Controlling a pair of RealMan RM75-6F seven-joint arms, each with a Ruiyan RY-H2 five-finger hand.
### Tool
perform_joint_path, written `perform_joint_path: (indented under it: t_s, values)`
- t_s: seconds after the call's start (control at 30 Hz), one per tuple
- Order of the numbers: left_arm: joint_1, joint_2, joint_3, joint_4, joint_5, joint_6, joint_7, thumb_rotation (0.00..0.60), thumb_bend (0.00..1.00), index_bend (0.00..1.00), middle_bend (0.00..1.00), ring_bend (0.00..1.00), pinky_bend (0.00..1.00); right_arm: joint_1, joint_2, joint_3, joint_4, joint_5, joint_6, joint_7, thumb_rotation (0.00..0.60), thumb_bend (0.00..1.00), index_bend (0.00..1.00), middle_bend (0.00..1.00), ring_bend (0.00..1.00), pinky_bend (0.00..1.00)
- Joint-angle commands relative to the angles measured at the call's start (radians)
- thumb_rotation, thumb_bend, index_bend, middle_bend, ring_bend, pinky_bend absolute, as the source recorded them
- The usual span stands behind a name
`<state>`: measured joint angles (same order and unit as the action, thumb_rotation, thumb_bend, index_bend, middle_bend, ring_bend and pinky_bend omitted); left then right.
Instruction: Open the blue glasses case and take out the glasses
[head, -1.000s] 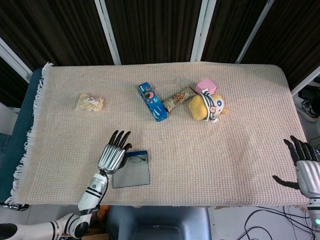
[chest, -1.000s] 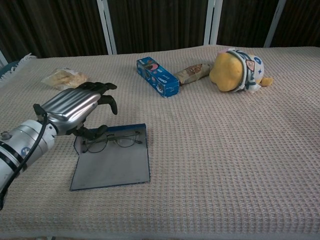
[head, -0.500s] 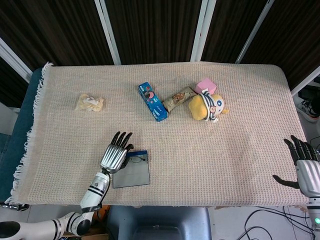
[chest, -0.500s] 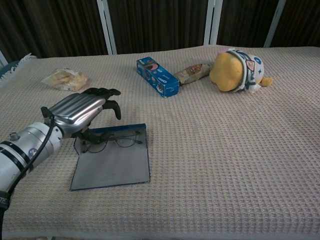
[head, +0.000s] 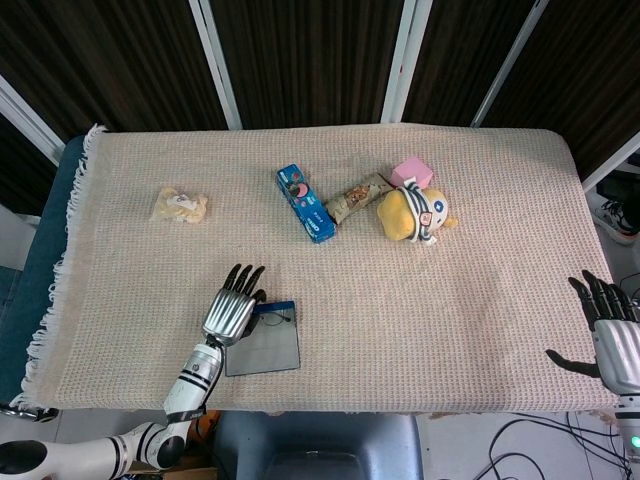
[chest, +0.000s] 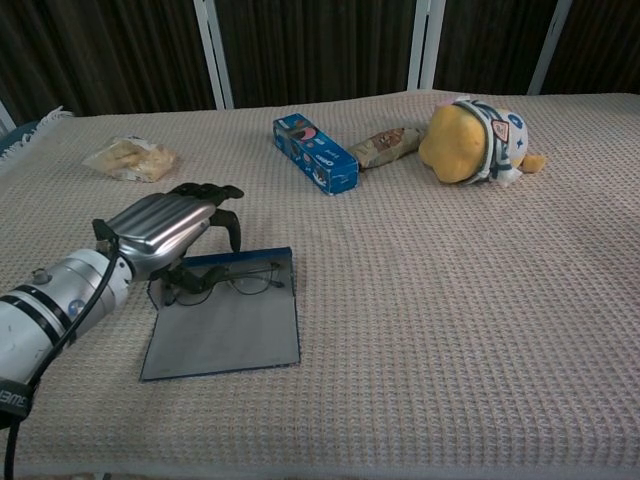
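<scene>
A blue glasses case lies open and flat on the cloth-covered tabletop, near its front edge. The glasses rest inside the case at its far end. The left hand arches over the case's far left corner, fingers curled down toward the glasses; whether they touch cannot be told. Well to the right of the case, at the tabletop's front edge, the right hand is spread and holds nothing. Beyond the case lie a blue cookie box, a snack bar, a yellow plush toy and a snack bag.
</scene>
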<state>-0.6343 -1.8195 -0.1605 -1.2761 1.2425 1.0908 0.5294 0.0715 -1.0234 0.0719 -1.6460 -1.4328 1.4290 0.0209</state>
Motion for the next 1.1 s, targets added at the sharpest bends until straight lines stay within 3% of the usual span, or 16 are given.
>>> perform_joint_path:
  t_s: [0.03,0.57,1.1]
  values:
    - [-0.002,-0.002,0.000,0.003,-0.002,-0.002,0.000,0.600,0.38,0.44,0.05,0.00,0.02,0.000,0.000,0.001,0.000,0.002,0.000,-0.001,0.600,0.06,0.00,0.00,0.00,0.00]
    - [-0.008,0.005,-0.004,-0.009,-0.007,0.002,-0.009,0.600,0.38,0.49,0.05,0.00,0.02,0.003,-0.004,0.002,-0.001,0.005,-0.006,-0.013,0.600,0.06,0.00,0.00,0.00,0.00]
    - [-0.005,-0.032,-0.087,0.046,0.007,0.107,-0.160,0.600,0.38,0.51,0.05,0.00,0.01,0.002,-0.004,0.002,-0.004,0.008,-0.006,-0.016,0.600,0.06,0.00,0.00,0.00,0.00]
